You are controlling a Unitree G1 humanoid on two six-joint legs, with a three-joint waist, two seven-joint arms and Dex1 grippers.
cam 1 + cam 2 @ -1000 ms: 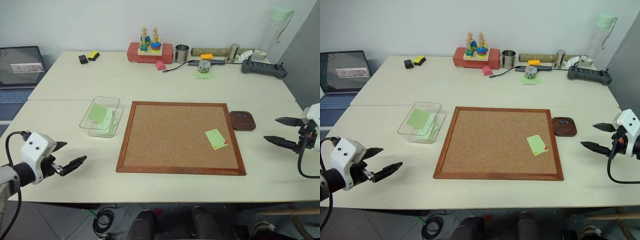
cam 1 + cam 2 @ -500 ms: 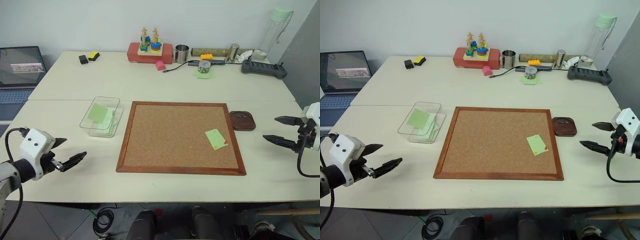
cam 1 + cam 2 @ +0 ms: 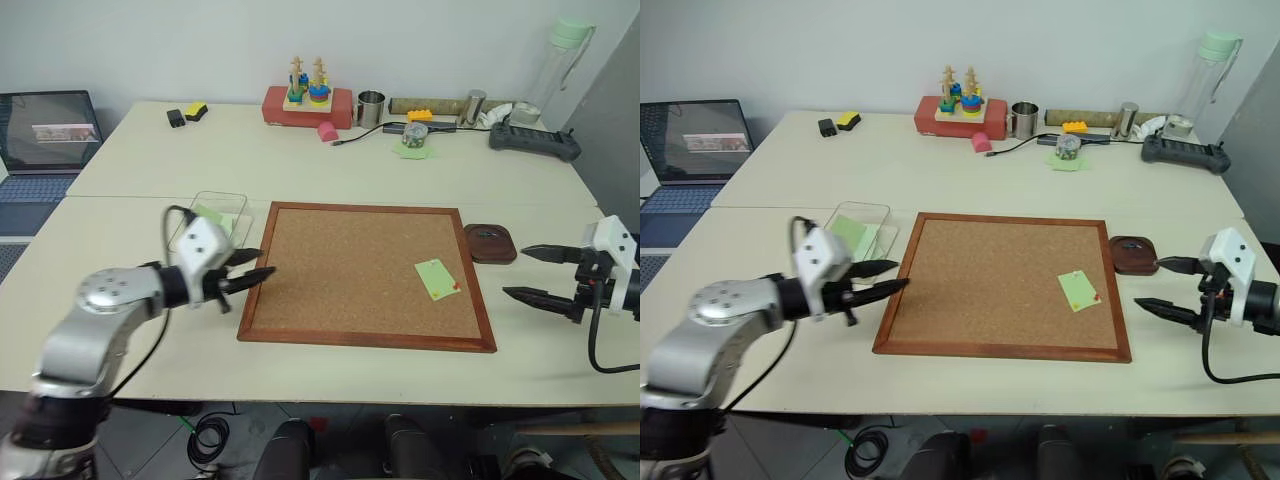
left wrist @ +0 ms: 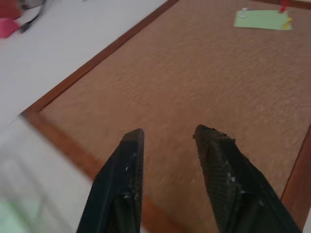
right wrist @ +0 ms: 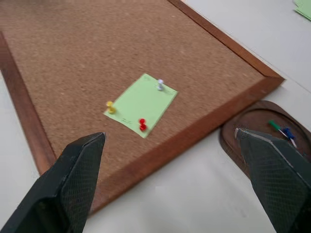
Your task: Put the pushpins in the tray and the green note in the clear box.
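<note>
The green note [image 5: 141,104] is pinned to the corkboard [image 3: 340,280] by three pushpins [image 5: 142,124]. The right tool [image 3: 533,274] is wide; the left tool [image 4: 170,145] is narrow and empty. Pulling the note first could rip it.

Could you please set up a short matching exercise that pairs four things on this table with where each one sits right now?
Things:
1. green note
2. tray
3. clear box
4. left end effector

Places:
A. on the table off the corkboard's left edge
B. pinned to the corkboard near its right side
C. at the corkboard's left frame
D. on the table just off the corkboard's right edge, holding two pins

Pairs: 1-B, 2-D, 3-A, 4-C
</note>
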